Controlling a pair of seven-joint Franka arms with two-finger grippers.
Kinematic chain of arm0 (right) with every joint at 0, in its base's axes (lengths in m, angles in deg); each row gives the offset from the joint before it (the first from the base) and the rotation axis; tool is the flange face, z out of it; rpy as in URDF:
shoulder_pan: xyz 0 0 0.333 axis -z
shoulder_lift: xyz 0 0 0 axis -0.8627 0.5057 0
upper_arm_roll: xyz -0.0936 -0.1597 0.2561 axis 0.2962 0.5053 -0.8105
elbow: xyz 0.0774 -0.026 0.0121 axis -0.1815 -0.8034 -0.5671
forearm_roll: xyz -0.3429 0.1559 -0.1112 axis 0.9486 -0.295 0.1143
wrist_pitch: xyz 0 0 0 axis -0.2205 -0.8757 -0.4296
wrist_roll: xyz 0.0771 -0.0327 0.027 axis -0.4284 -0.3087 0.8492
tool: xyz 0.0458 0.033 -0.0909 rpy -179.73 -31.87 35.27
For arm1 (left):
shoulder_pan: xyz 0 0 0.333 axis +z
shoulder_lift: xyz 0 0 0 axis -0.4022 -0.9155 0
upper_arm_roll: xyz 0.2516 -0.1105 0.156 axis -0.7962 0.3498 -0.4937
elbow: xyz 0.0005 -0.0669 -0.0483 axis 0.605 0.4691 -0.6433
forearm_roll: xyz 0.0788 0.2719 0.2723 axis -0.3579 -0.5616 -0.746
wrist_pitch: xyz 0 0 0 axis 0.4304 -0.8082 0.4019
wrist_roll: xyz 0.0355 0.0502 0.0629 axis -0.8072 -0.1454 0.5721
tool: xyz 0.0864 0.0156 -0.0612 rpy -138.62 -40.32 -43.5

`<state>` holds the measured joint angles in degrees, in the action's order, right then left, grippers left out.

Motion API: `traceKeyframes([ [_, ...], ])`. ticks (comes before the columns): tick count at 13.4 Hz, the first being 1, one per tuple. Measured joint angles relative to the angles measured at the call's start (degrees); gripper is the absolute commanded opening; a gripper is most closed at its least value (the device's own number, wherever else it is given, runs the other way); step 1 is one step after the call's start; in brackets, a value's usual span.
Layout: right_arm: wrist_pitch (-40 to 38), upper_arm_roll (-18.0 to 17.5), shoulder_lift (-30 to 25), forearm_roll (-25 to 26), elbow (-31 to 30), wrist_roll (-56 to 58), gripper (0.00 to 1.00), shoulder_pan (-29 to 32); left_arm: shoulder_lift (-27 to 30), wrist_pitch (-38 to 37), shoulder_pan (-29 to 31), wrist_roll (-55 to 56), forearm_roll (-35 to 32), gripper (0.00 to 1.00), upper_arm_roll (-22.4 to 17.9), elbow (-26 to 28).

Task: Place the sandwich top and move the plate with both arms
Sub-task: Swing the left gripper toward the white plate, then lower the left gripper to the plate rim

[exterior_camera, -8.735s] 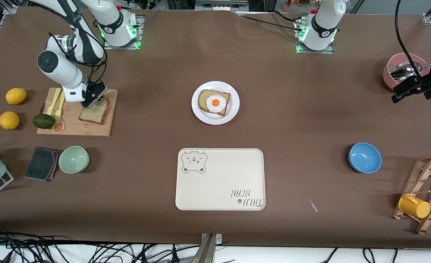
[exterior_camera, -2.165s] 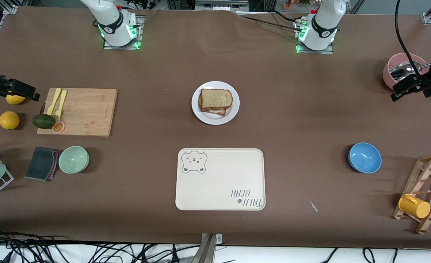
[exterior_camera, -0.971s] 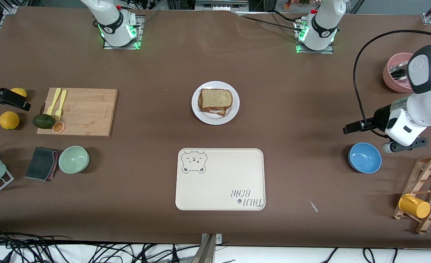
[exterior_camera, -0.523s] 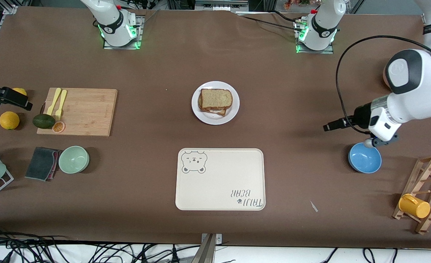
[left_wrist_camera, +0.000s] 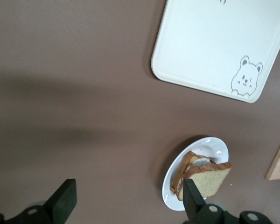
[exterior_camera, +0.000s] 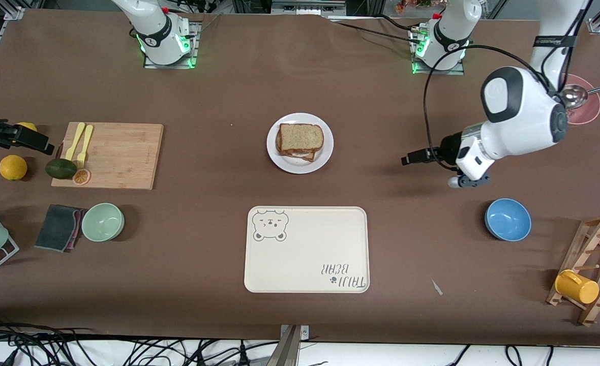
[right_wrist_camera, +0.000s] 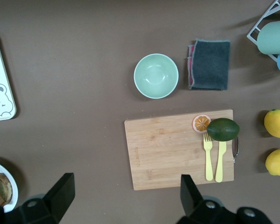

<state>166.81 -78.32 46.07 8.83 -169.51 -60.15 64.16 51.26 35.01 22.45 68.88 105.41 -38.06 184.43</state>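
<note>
Bare table rings the plate point(exterior_camera: 325, 155); both grippers' jaws gape, grasping nothing.

A robotics lab: arm bases point(exterior_camera: 165, 38) bolted to a paper-covered table point(exterior_camera: 218, 91), cables point(exterior_camera: 51, 345) (loose) at its edge.

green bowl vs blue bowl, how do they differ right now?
Colour: the green bowl is pale mint, the blue bowl bright blue. Place: the green bowl sits toward the right arm's end of the table, the blue bowl toward the left arm's end. Neighbours: the green bowl has a dark grey cloth right beside it; the blue bowl stands alone, with a wooden rack some way off. Both are round, upright, look empty and seem similar in size.
</note>
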Motion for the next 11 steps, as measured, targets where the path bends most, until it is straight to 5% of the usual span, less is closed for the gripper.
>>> traceKeyframes([
  [7,0.1,-0.2,1.2,0.0,0.0,-0.4,1.0,-1.0,-0.5,8.6,-7.1,-6.9,12.5,0.99,0.3,5.9],
  [11,0.2,-0.2,1.2,0.0,0.0,-0.4,1.0,-1.0,-0.5,11.8,-8.6,-19.3,26.4,0.99,2.0,11.4],
])
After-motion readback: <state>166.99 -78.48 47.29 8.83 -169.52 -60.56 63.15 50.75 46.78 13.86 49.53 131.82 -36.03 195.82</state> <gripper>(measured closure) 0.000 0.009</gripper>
